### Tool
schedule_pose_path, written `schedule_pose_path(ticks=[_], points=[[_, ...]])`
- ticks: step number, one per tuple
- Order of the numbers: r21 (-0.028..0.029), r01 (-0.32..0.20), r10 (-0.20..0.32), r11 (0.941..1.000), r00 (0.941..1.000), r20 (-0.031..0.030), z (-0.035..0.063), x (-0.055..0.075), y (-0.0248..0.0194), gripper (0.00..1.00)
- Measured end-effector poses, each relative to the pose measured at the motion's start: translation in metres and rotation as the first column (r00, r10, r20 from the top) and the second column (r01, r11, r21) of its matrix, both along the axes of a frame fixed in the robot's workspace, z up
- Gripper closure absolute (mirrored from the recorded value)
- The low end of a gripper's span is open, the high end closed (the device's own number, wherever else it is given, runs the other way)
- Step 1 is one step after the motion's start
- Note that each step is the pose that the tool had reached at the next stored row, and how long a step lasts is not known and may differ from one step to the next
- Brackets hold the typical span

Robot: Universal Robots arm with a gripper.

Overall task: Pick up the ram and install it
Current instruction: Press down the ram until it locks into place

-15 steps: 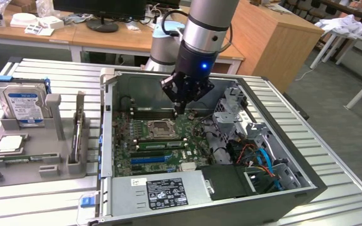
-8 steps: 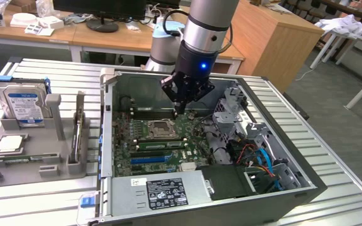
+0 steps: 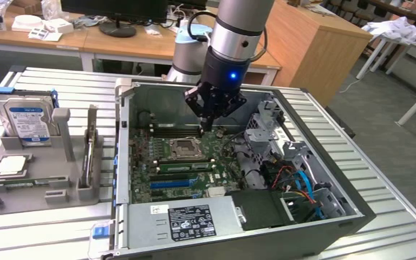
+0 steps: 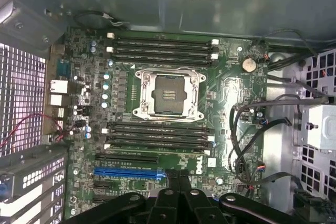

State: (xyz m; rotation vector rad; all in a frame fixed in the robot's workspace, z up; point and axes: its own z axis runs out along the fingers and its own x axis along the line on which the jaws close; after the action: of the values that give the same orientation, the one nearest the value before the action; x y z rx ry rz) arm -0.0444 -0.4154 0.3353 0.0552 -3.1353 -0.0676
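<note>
My gripper (image 3: pixel 206 125) hangs inside the open computer case (image 3: pixel 324 216), low over the motherboard (image 4: pixel 236 93). Its fingers (image 4: pixel 177 182) are pressed together, and I see nothing between them: no green board at their tips in the wrist view, so I judge that I carry nothing. Directly below and ahead of the tips lie the empty processor socket (image 4: pixel 168 93) and, on either side of it, two banks of long black memory slots (image 4: pixel 163 48), the nearer bank (image 4: pixel 157 136) just in front of my fingers. All of these slots run parallel to one another. In the exterior view a greenish strip shows along one slot of the nearer bank, but I cannot tell whether that is a fitted stick or bare board. Outside the case, on the exterior view's left, a grey tray (image 3: pixel 49 168) holds spare parts on the ribbed metal table (image 3: pixel 56 233). On it stand a blue-labelled hard drive (image 3: pixel 27 122) and a long upright holder, with a small square chip lying in front of the drive. What I take for the ram (image 3: pixel 24 184) lies flat near the tray's front edge, a thin green stick with dark chips. It is well apart from my gripper, beyond the case wall, toward the exterior view's left and nearer that camera. Its long axis runs across that view, roughly parallel to the slots.
</note>
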Motion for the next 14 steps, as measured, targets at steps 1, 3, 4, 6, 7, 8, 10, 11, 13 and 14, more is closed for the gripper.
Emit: schedule_pose_path(ticks=[1,3,4,6,7,8,10,11,13,14], points=[[-0.0001,0.006,-0.006,1.0000,1.0000,-0.0001,0.0000,-0.0004,0.0000,0.89],[-0.0001,0.009,-0.009,1.0000,1.0000,0.0000,0.0001,-0.0006,0.0000,0.89],[-0.0001,0.009,-0.009,1.0000,1.0000,0.0000,0.0000,-0.0006,0.0000,0.89],[-0.0001,0.009,-0.009,1.0000,1.0000,0.0000,0.0000,-0.0008,0.0000,0.89],[0.0000,0.009,-0.009,1.0000,1.0000,0.0001,0.0000,-0.0015,0.0000,0.89],[0.0000,0.009,-0.009,1.0000,1.0000,0.0001,0.0000,-0.0023,0.0000,0.89],[-0.0001,0.009,-0.009,1.0000,1.0000,0.0000,0.0000,-0.0043,0.0000,0.89],[-0.0001,0.009,-0.009,1.0000,1.0000,0.0000,0.0000,-0.0054,0.0000,0.89],[0.0000,0.009,-0.009,1.0000,1.0000,0.0000,0.0000,-0.0075,0.0000,0.89],[0.0000,0.009,-0.009,1.0000,1.0000,0.0001,0.0000,-0.0085,0.0000,0.89]])
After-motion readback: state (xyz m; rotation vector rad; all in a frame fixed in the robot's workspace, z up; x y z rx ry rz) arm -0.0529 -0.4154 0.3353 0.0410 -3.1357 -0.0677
